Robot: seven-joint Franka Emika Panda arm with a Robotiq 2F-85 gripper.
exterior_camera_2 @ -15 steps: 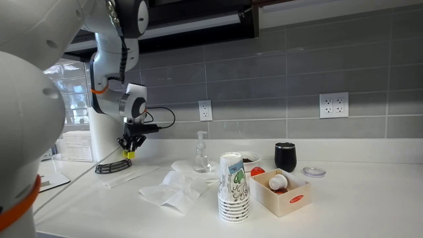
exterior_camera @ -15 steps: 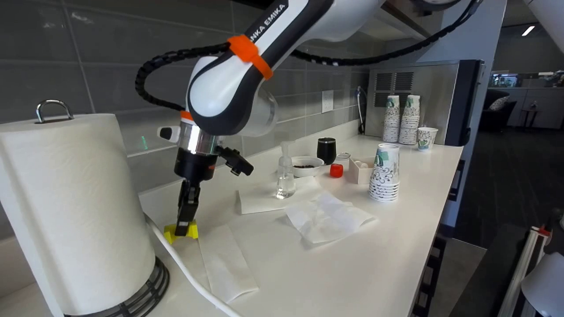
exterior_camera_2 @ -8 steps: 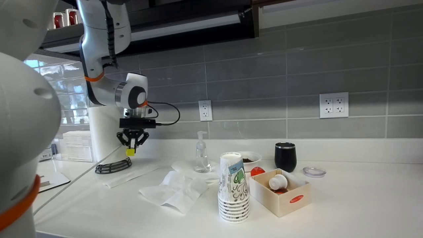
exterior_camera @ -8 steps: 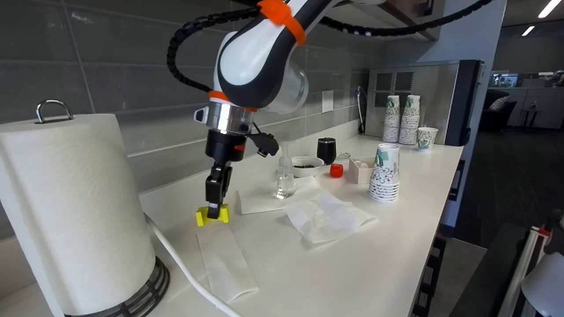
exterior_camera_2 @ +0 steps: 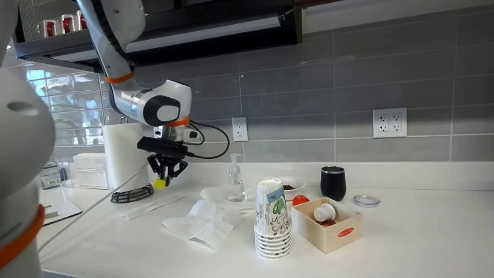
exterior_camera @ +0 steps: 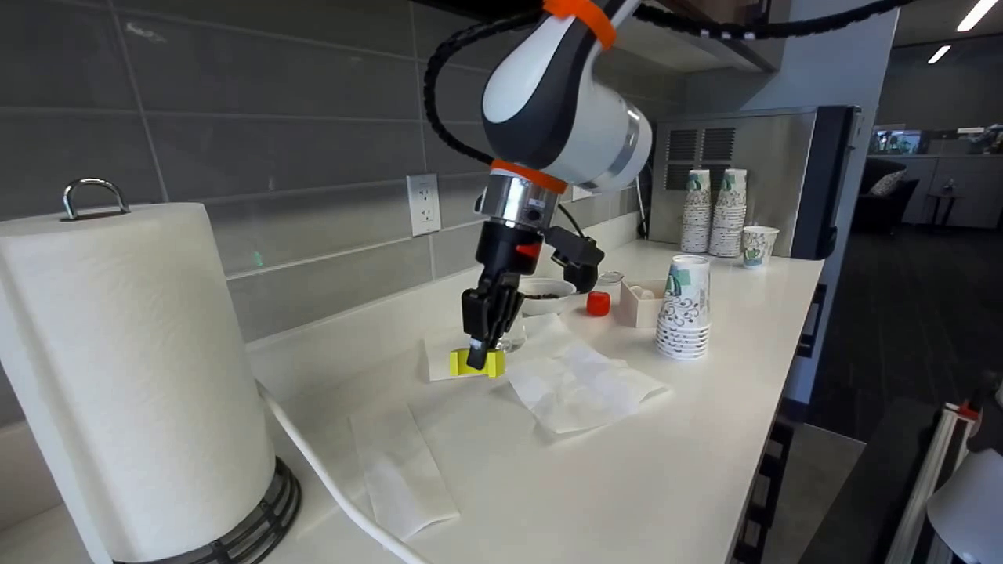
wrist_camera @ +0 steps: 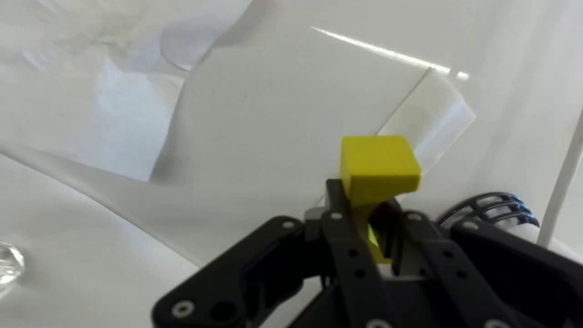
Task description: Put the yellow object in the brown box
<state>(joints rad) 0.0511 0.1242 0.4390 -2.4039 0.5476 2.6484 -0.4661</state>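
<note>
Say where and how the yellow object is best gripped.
Probably best: take the yellow object by its narrow middle, from above, jaws on opposite sides; its wider ends should limit lengthwise slipping. The gripper, pointing down, holds it there.

We observe the yellow block gripped at its narrower waist, squared ends projecting, long axis roughly level. We find it held off the tabletop, well in from the front edge. We log the pale wooden box as upright, open-topped, part filled, marked with a red oval, apart from the tabletop's back edge.
</note>
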